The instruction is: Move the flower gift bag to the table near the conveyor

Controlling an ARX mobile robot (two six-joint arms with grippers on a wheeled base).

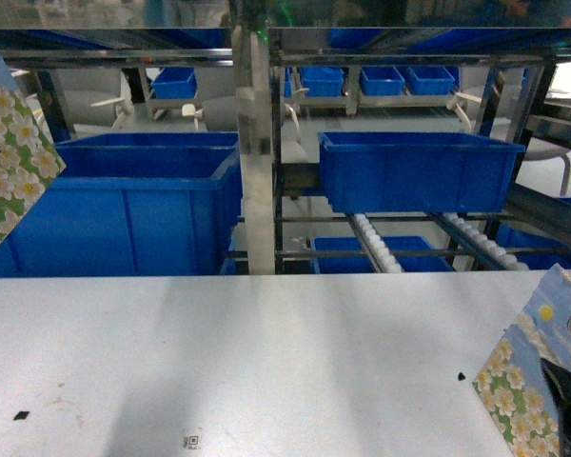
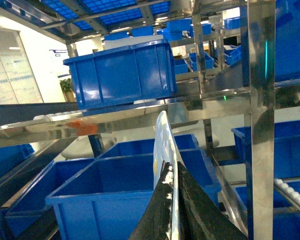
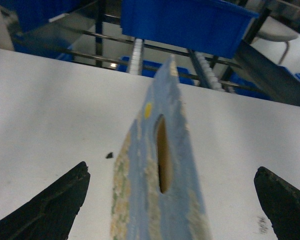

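Note:
One flower gift bag (image 1: 9, 162), with white blossoms on blue and green, hangs in the air at the left edge of the head view, above the table (image 1: 266, 362) and in front of the conveyor (image 1: 259, 143). My left gripper (image 2: 171, 172) is shut on that bag's thin edge (image 2: 162, 140). A second flower gift bag (image 1: 533, 381) stands tilted on the table at the lower right. In the right wrist view it (image 3: 157, 165) shows edge-on with its handle slot, between the spread fingers of my open right gripper (image 3: 171, 170), which do not touch it.
Large blue bins (image 1: 124, 205) (image 1: 414, 171) sit on the steel rack right behind the table's far edge, with white rollers (image 1: 376, 243) sloping down between them. A small black speck (image 1: 21, 415) and a QR-like mark (image 1: 191, 441) lie near the front.

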